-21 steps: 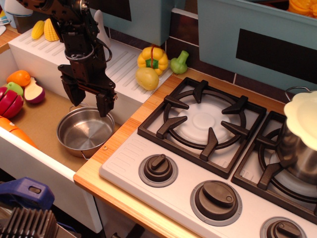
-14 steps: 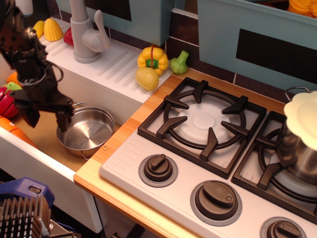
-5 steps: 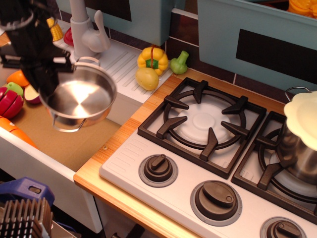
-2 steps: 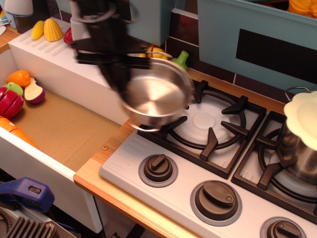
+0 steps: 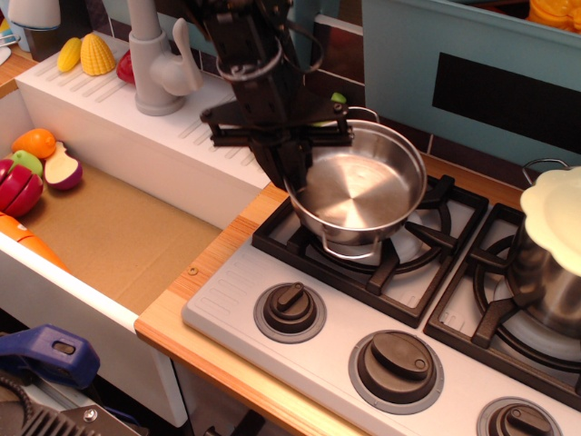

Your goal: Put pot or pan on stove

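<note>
The small shallow shiny steel pot (image 5: 363, 191) with wire loop handles hangs tilted just above the left burner of the stove (image 5: 399, 300). My black gripper (image 5: 289, 166) is shut on the pot's left rim, and the arm comes down from the upper left. The stove has a light grey top, black grates (image 5: 413, 250) and dark grey knobs (image 5: 290, 309) along the front. The pot hides most of the left burner.
A taller steel pot with a cream scalloped lid (image 5: 549, 245) sits on the right burner. The sink (image 5: 118, 227) at left holds toy fruit (image 5: 36, 163). A grey faucet (image 5: 159, 59) and toy corn (image 5: 83, 54) stand on the white ledge behind.
I closed on the pot in the sink, lifted it and carried it right. It now hangs over the left burner, lower and further right than just before.
</note>
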Action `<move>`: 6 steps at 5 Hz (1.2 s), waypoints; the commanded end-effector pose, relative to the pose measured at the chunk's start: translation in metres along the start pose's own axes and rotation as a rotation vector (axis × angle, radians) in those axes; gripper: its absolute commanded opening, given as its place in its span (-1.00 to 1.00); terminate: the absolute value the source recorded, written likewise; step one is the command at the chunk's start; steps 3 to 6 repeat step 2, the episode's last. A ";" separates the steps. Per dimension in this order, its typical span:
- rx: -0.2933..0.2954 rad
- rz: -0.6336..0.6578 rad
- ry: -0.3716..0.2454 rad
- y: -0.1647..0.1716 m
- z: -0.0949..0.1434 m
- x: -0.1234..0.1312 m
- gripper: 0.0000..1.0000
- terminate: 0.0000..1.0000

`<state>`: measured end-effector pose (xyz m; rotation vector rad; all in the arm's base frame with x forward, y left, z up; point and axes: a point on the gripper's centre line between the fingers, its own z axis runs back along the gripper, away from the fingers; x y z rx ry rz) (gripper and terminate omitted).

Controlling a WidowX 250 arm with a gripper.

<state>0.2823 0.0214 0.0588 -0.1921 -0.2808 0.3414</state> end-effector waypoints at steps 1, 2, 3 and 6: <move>-0.011 -0.029 -0.045 -0.002 0.001 0.007 1.00 -1.00; -0.011 -0.029 -0.045 -0.002 0.001 0.007 1.00 1.00; -0.011 -0.029 -0.045 -0.002 0.001 0.007 1.00 1.00; -0.011 -0.029 -0.045 -0.002 0.001 0.007 1.00 1.00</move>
